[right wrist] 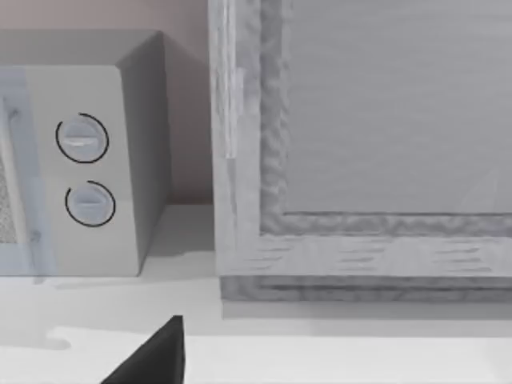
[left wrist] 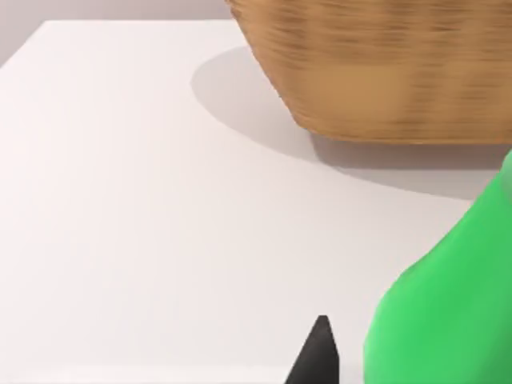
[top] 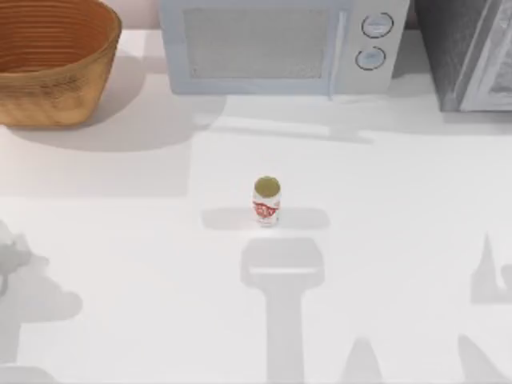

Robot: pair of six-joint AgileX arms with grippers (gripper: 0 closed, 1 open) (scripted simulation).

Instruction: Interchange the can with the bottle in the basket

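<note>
The can [top: 266, 202] stands upright near the middle of the table [top: 120, 240], well apart from the basket [top: 56, 76] at the far left corner. It is judged light, rigid and smooth-sided, so it is best taken around its mid-body, below the gold top, with a level squeeze. The bottle [left wrist: 448, 312] is seen close against the left gripper [left wrist: 320, 352] in the left wrist view, near the basket wall; whether it is clamped cannot be told. The right gripper [right wrist: 156, 356] faces a microwave [top: 276, 44] and a grey cabinet [right wrist: 360, 160]; its finger spacing cannot be told.
</note>
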